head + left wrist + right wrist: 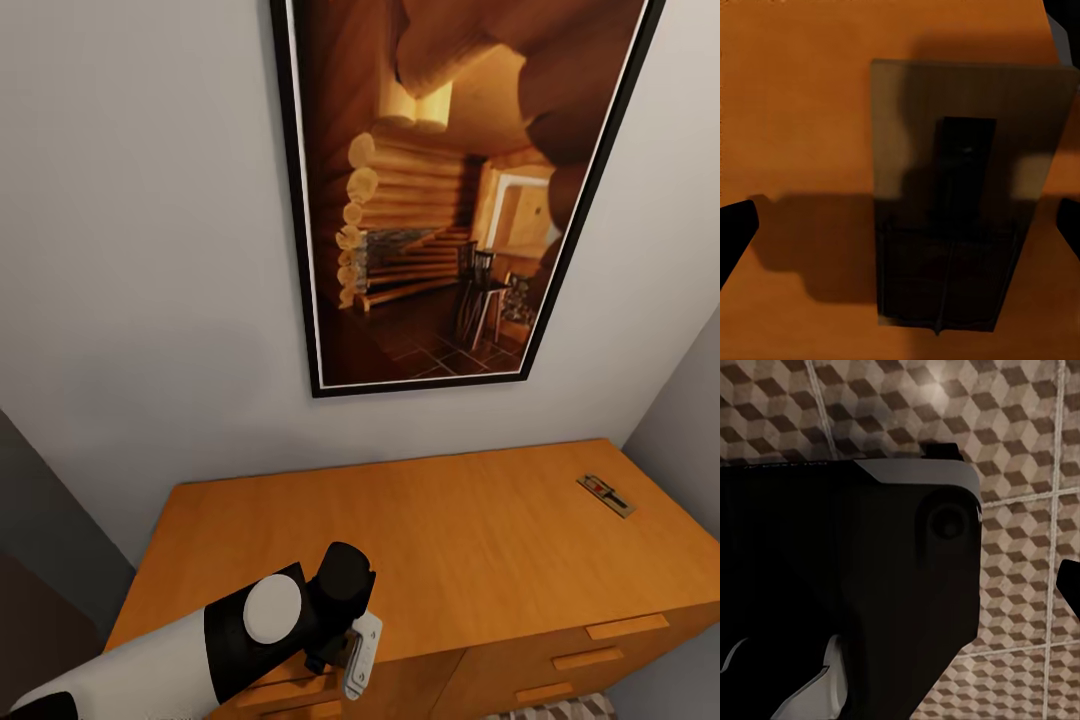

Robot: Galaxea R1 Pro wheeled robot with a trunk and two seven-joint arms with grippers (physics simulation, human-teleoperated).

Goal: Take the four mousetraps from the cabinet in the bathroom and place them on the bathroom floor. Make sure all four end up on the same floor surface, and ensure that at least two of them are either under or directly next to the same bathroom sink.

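Left gripper (900,225) jaws apart over mousetrap (960,195) near cabinet (470,540) front edge; second mousetrap (606,495) by right edge; right jaws unclear.

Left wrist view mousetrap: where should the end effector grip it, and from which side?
Come straight down from above and pinch the mousetrap across its two long edges. It lies flat on the cabinet top, so only the thin wooden rim offers purchase. The left end effector already straddles it, open, fingers on either side. Probably avoid the dark metal parts in the middle.
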